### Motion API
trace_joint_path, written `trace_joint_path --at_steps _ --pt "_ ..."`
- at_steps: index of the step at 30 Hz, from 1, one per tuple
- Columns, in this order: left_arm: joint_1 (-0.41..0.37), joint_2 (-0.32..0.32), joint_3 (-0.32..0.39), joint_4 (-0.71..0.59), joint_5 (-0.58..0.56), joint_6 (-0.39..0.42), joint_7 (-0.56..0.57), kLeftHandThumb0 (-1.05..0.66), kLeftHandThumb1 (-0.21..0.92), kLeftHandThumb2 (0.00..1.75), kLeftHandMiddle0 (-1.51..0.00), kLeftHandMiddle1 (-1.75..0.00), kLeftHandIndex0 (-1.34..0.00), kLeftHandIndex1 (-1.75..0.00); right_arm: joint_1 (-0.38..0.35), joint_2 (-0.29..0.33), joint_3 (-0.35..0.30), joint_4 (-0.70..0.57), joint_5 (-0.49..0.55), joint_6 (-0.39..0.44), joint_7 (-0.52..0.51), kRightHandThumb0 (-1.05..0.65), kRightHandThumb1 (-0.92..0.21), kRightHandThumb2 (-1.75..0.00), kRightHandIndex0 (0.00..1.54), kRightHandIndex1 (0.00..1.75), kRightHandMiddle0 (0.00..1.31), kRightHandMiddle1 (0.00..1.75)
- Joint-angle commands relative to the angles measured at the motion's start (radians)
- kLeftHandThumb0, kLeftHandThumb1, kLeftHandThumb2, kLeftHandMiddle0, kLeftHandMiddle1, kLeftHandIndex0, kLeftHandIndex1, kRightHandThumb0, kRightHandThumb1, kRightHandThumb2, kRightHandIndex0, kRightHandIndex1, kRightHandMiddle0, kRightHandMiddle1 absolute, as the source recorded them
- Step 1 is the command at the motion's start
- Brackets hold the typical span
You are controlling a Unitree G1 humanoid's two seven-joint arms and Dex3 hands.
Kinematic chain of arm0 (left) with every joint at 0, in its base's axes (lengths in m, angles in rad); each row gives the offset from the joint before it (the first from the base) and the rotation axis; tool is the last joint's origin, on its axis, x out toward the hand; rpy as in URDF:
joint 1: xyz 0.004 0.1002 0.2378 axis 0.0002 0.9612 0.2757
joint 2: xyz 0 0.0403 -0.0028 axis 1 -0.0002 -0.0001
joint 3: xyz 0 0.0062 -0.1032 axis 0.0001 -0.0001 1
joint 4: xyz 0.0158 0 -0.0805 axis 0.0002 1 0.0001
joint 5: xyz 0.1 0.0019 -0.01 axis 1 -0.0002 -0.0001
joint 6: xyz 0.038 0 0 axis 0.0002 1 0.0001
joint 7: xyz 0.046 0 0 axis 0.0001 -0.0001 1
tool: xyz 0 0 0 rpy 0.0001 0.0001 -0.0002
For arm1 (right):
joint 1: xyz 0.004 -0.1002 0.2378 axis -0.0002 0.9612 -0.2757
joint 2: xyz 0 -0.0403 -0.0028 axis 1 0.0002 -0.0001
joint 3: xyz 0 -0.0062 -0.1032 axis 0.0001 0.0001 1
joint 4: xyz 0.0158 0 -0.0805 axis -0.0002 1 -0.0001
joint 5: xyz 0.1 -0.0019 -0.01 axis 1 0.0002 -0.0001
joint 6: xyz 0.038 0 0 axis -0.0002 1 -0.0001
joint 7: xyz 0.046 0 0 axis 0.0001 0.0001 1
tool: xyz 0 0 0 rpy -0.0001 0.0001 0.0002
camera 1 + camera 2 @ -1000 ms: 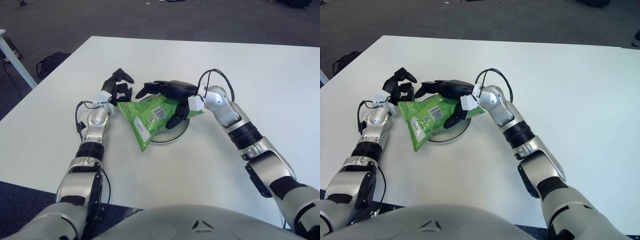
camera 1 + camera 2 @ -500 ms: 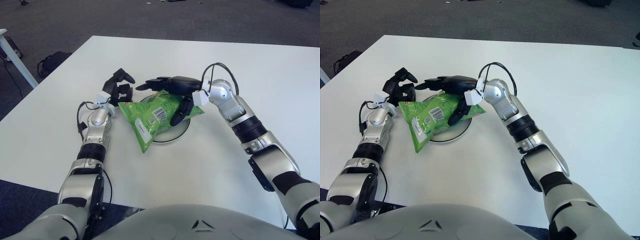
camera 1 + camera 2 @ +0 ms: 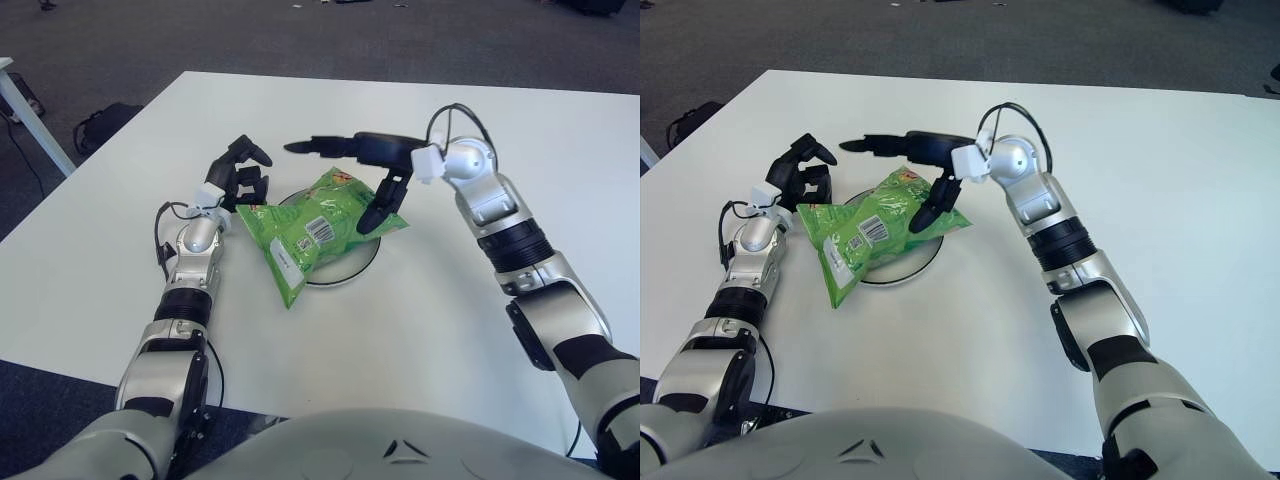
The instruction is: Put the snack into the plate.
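While one green snack bag [image 3: 315,226] lies across the single round plate [image 3: 353,268], the right hand [image 3: 368,165] hangs just above the bag's far right end with its fingers spread and nothing in them: one dark finger points out level toward the robot's left over the bag, and another [image 3: 385,200] slants down so that its tip is at or just off the bag's upper right edge. Whether that tip touches the foil cannot be told. Most of the bag sits under and to the left of this hand, barcode side up, its near end hanging over the plate's rim onto the white table [image 3: 420,330]. To the left of the bag, the left hand [image 3: 236,176] rests with its forearm on the table, its three dark fingers curled loosely just beside the bag's left corner without gripping it. Counted out: one bag, one plate, two hands, and the bag is free of both.
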Motion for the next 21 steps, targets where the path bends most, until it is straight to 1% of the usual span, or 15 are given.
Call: trace_joint_path --at_steps 1,2,5,8,11,13,14,16,18,19,21 --pt "0.098 -0.036 -0.015 0.038 0.005 0.02 0.007 -0.43 0.46 1.13 -1.08 -1.75 -0.5 -1.75 -0.048 -0.046 -0.042 0.013 0.021 0.027 0.019 -0.85 -0.5 -0.56 0.0 0.0 0.01 0.01" --pt "0.098 -0.035 -0.014 0.037 0.003 0.024 0.003 -0.43 0.46 1.13 -1.07 -1.75 -0.5 -1.75 -0.052 -0.05 -0.046 0.017 0.02 0.028 0.019 -0.85 -0.5 -0.57 0.0 0.0 0.02 0.01" --pt "0.096 -0.035 -0.011 0.034 -0.017 0.05 -0.018 -0.43 0.47 1.12 -1.07 -1.75 -0.49 -1.75 -0.071 -0.07 -0.068 0.083 0.015 -0.007 0.01 -0.85 -0.51 -0.58 0.0 0.0 0.03 0.02" --pt "0.095 -0.036 -0.006 0.035 -0.03 0.059 -0.028 -0.43 0.47 1.12 -1.07 -1.75 -0.49 -1.75 -0.092 -0.083 -0.076 0.137 -0.006 -0.035 -0.006 -0.84 -0.5 -0.62 0.0 0.0 0.01 0.12" --pt "0.092 -0.035 -0.001 0.038 -0.043 0.075 -0.044 -0.43 0.48 1.11 -1.09 -1.75 -0.48 -1.75 -0.098 -0.119 -0.076 0.144 -0.077 -0.051 -0.068 -0.83 -0.49 -0.63 0.0 0.0 0.0 0.17" --pt "0.09 -0.034 0.001 0.039 -0.048 0.079 -0.048 -0.43 0.48 1.11 -1.1 -1.75 -0.48 -1.75 -0.101 -0.127 -0.077 0.153 -0.095 -0.066 -0.09 -0.83 -0.49 -0.63 0.0 0.0 0.0 0.19" --pt "0.089 -0.032 0.001 0.041 -0.051 0.082 -0.051 -0.43 0.48 1.11 -1.1 -1.75 -0.48 -1.75 -0.094 -0.148 -0.09 0.186 -0.097 -0.095 -0.102 -0.83 -0.49 -0.64 0.0 0.0 0.0 0.2" --pt "0.089 -0.03 0.001 0.043 -0.055 0.087 -0.057 -0.43 0.48 1.11 -1.1 -1.75 -0.48 -1.75 -0.089 -0.179 -0.109 0.238 -0.094 -0.127 -0.112 -0.86 -0.51 -0.63 0.0 0.0 0.0 0.23" --pt "0.088 -0.029 0.003 0.047 -0.059 0.084 -0.061 -0.43 0.48 1.11 -1.1 -1.75 -0.48 -1.75 -0.095 -0.206 -0.117 0.27 -0.101 -0.117 -0.115 -0.89 -0.56 -0.6 0.0 0.0 0.0 0.26" --pt "0.087 -0.028 0.004 0.05 -0.059 0.078 -0.061 -0.43 0.48 1.1 -1.1 -1.75 -0.48 -1.75 -0.097 -0.221 -0.116 0.277 -0.125 -0.109 -0.135 -0.89 -0.57 -0.59 0.0 0.0 0.0 0.27" --pt "0.087 -0.027 0.006 0.054 -0.058 0.072 -0.064 -0.43 0.48 1.1 -1.1 -1.75 -0.48 -1.75 -0.098 -0.238 -0.112 0.283 -0.163 -0.105 -0.171 -0.93 -0.63 -0.54 0.0 0.0 0.0 0.29"
